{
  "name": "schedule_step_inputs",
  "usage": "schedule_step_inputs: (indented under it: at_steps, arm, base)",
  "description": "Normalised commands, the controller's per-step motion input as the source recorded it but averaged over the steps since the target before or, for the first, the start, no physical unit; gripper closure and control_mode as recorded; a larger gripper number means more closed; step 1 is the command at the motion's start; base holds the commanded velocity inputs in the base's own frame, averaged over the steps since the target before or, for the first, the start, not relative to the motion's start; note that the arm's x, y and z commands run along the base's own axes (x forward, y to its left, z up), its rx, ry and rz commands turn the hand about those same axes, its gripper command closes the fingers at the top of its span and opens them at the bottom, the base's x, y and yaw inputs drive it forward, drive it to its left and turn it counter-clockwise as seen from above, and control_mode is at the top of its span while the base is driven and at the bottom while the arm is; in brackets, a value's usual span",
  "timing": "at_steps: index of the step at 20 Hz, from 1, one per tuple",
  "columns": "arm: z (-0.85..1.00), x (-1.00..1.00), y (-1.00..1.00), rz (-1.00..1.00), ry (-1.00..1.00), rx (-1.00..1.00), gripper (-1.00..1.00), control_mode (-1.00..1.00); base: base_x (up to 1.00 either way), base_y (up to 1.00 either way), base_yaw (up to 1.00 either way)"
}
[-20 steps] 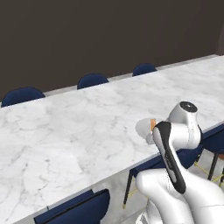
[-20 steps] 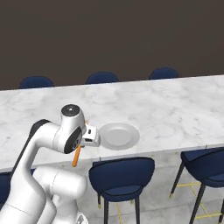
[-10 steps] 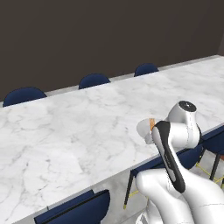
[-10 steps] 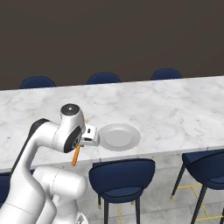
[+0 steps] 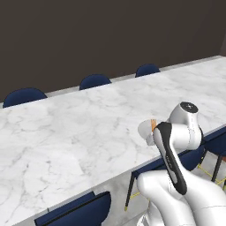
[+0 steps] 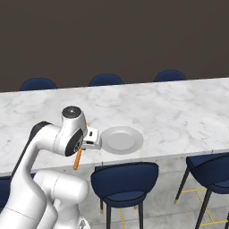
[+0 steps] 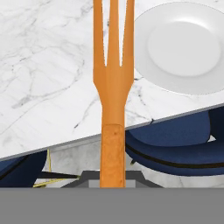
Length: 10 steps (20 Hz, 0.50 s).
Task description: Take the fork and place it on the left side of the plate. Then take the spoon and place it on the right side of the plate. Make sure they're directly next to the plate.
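The gripper (image 6: 89, 142) is clenched on the handle of the orange fork (image 7: 113, 83), holding it above the near edge of the marble table (image 6: 179, 116). Landmark: the plate (image 6: 121, 139), which rests on the table close to that edge. In the hand view the fork's long axis runs from the table edge inward, tines away from the hand, and the plate (image 7: 183, 46) lies just to the right of the tines. The fork thus hangs at the plate's left side, apart from the rim; judged next: lowering it beside the rim.
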Motion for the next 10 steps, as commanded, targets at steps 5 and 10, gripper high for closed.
schedule_step_inputs:
  at_steps: [5, 10]
  arm:
    - [0.00, 0.00, 0.00, 0.00, 0.00, 0.00, 1.00, 1.00]
    - [0.00, 0.00, 0.00, 0.00, 0.00, 0.00, 1.00, 1.00]
  base:
    - [0.00, 0.00, 0.00]
    - [0.00, 0.00, 0.00]
